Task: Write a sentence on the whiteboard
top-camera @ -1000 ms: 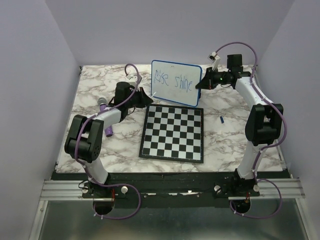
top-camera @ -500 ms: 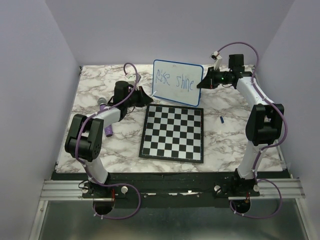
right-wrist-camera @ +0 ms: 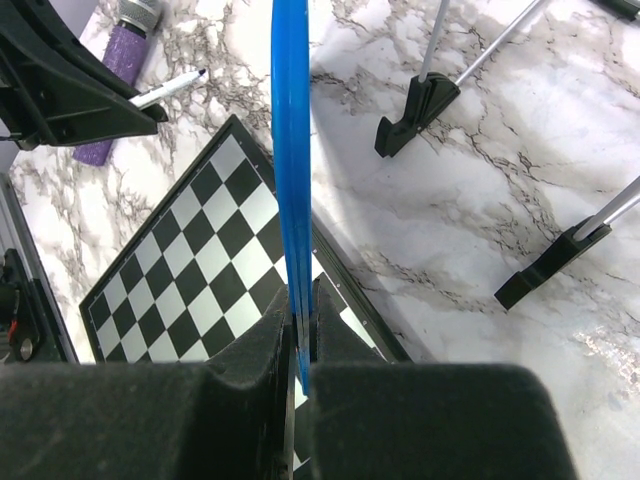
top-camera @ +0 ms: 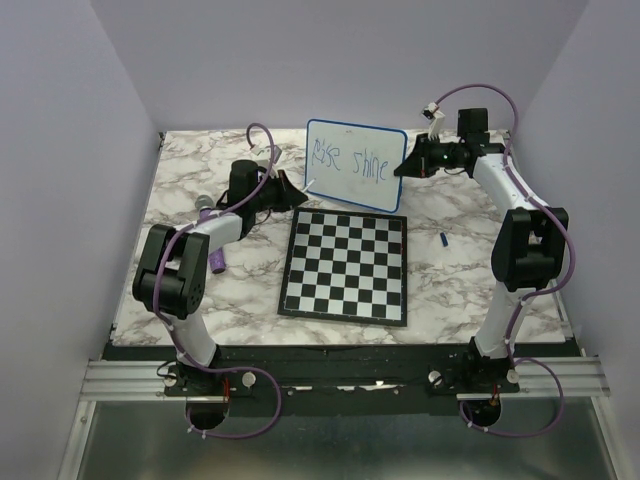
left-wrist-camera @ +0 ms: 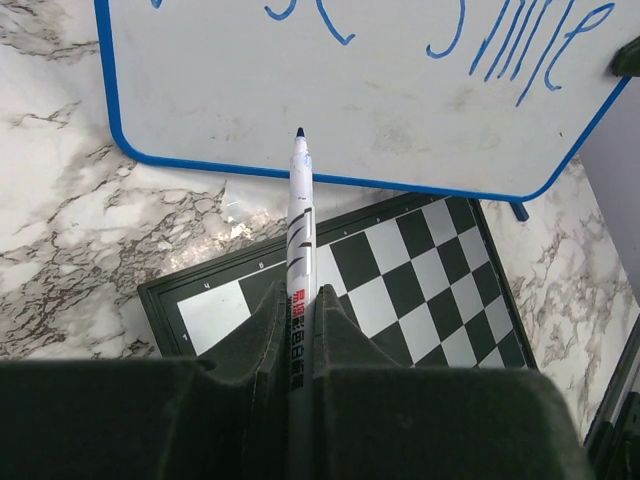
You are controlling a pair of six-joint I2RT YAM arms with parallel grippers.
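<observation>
The whiteboard [top-camera: 355, 165], white with a blue rim, is held up at the back above the chessboard; its face also shows in the left wrist view [left-wrist-camera: 350, 90]. Blue words "Rise shine" [top-camera: 348, 163] run across its upper part. My right gripper [top-camera: 404, 167] is shut on the board's right edge, seen edge-on as a blue strip [right-wrist-camera: 292, 170] in the right wrist view. My left gripper [top-camera: 293, 193] is shut on a white marker [left-wrist-camera: 299, 230]. The marker's tip points at the board's lower left area, close to the surface; touching or not, I cannot tell.
The black-and-white chessboard [top-camera: 346, 266] lies in the table's middle, just below the whiteboard. A purple cylinder [top-camera: 212, 240] lies at the left by my left arm. A small blue cap [top-camera: 442, 239] lies right of the chessboard. Two black feet on thin rods [right-wrist-camera: 417, 100] stand behind the board.
The whiteboard has shifted slightly right. My left gripper with the marker has edged a little toward the board's lower left corner.
</observation>
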